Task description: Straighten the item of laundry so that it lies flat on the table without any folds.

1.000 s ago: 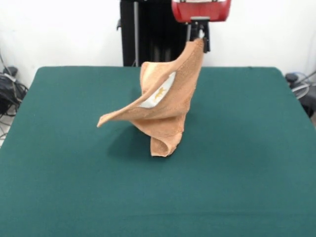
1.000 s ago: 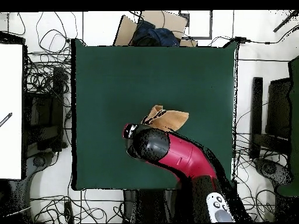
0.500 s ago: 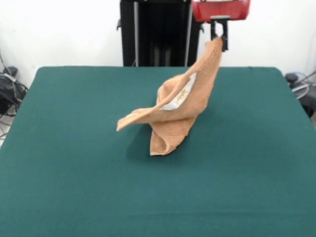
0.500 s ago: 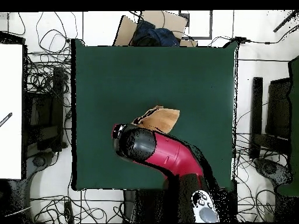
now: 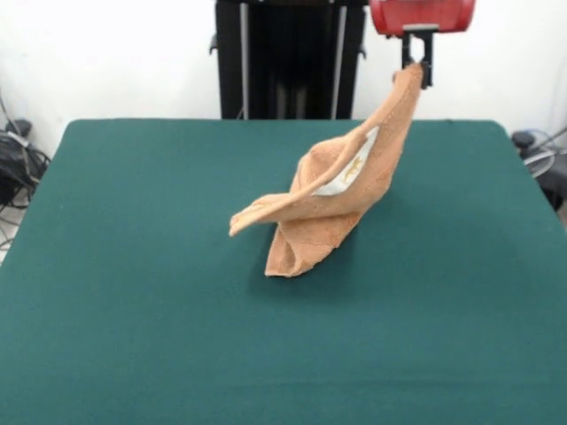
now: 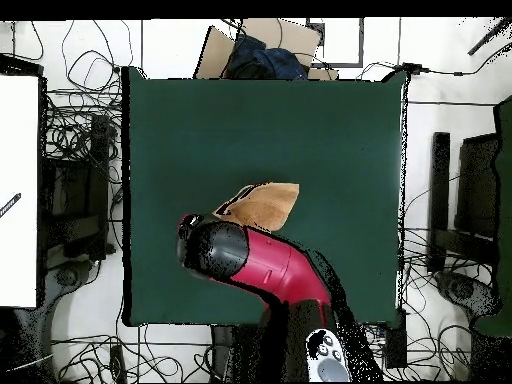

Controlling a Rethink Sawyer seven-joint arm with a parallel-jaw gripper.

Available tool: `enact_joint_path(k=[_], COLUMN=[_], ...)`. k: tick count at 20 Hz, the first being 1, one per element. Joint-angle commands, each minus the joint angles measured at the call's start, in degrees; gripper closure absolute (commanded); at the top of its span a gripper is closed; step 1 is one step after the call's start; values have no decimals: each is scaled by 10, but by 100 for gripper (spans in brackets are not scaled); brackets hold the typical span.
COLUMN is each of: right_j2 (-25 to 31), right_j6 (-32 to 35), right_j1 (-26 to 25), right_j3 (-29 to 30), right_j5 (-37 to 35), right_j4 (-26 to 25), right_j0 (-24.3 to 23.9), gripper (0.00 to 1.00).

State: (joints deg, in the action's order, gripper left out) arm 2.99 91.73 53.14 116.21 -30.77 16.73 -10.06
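The peach-orange towel [image 5: 332,204] hangs crumpled from one corner, and its lower end rests on the green table [image 5: 133,336] near the middle. A white label shows in its fold. My gripper [image 5: 416,69] is shut on the towel's top corner, high over the table's far right part in the front view. In the overhead view the red and black arm [image 6: 250,262] covers the gripper, and the towel [image 6: 265,205] shows just above the arm.
A cardboard box with dark cloth [image 6: 260,52] stands beyond the table's top edge in the overhead view. Cables lie on the floor on both sides. The black pedestal [image 5: 288,57] stands behind the table's far edge.
My gripper has moved to the right in the front view with the towel's corner in it. The towel stretches out and leans further right, its lower end still on the table.
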Motion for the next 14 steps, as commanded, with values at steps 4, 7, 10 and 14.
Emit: enact_joint_path(k=[4, 7, 10, 14], right_j2=[-33, -37, -7, -6], right_j6=[193, 193, 175, 182], right_j1=[-13, -23, -47, -62], right_j3=[-39, -63, -67, -87], right_j5=[-24, -27, 4, 20], right_j4=[37, 34, 60, 71], right_j0=[38, 51, 44, 67], gripper=[100, 100, 100, 100])
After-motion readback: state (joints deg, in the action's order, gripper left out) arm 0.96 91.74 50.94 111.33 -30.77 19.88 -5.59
